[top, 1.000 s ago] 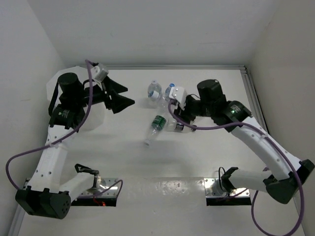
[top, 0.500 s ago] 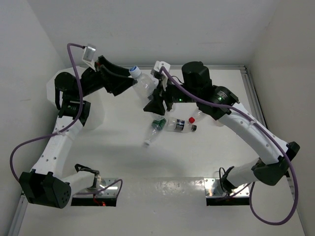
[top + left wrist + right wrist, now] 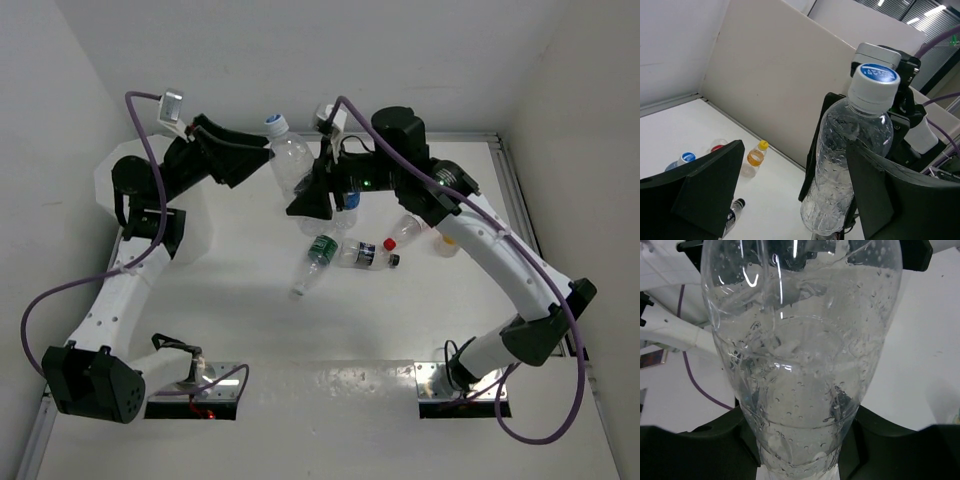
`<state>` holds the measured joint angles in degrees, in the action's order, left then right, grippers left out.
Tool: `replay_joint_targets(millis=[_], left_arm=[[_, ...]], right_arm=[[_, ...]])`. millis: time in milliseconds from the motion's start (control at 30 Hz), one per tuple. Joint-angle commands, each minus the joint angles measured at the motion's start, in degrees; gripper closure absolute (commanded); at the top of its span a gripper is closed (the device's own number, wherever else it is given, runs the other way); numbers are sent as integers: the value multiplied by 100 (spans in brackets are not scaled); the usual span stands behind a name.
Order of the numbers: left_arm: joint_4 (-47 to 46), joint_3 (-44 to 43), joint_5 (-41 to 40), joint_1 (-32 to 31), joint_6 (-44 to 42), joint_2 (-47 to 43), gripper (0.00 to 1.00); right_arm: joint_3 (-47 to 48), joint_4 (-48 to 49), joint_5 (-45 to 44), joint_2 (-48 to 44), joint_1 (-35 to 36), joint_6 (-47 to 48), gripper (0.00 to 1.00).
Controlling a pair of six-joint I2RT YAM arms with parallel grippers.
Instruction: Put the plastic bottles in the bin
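Bottle [image 3: 840, 165] in right jaws, in front of left jaws

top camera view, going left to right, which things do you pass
bin → clear bottle held up → black-capped bottle lying flat → yellow-capped bottle

left tool [image 3: 258, 168] wide, right tool [image 3: 304, 198] tight
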<state>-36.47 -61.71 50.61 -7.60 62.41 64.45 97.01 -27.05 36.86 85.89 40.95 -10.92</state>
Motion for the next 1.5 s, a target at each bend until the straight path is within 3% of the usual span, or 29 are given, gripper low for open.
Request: replay_joint_targets(millis=[0,400,567,700,833,867,1033,1100,1133,1167,1233,1267,1333,1433,1467], left_arm=[[-554,-87,634,-119,192,-336,10],[-932,-87,573,-14,605,-99,4],[-800,-191,511,-66,605,76,0],[-186,-350,327,-180,201,279,0],[-624,-508,327,-233,315,463,0],[-686,-561,327,-286,315,464,2],[-521,-561,511,-286,123,359,33],[-327,-561,625,-286,-18,289,46],[5,-631,626,-234,-193,288,65],[269,-788,686,-68,-316,236,76],[1232,-1052,687,187,-771,235,99],[1578,-1393,757,510,-957,235,100],[2193,-1659,810,872,-1282,297,100],[2739,-2203,732,1698,-1617,472,100],[3525,-2779,366,2118,-2166,551,100]], right_arm=[[11,481,-92,192,-271,-657,92],[-68,744,268,139,-500,-1018,93],[-121,640,374,174,-150,-711,93],[-33,499,287,323,80,-543,93],[63,464,313,508,238,-587,93],[72,464,313,525,247,-622,93],[116,551,313,657,247,-771,92],[177,622,287,692,186,-876,83],[221,648,226,701,151,-1016,71],[230,639,216,719,115,-1044,38],[309,605,225,719,-130,-1114,18],[318,509,199,675,-288,-1132,9],[310,446,190,622,-542,-1097,3],[266,288,111,517,-1052,-869,2],[248,157,-11,499,-1097,-755,2]])
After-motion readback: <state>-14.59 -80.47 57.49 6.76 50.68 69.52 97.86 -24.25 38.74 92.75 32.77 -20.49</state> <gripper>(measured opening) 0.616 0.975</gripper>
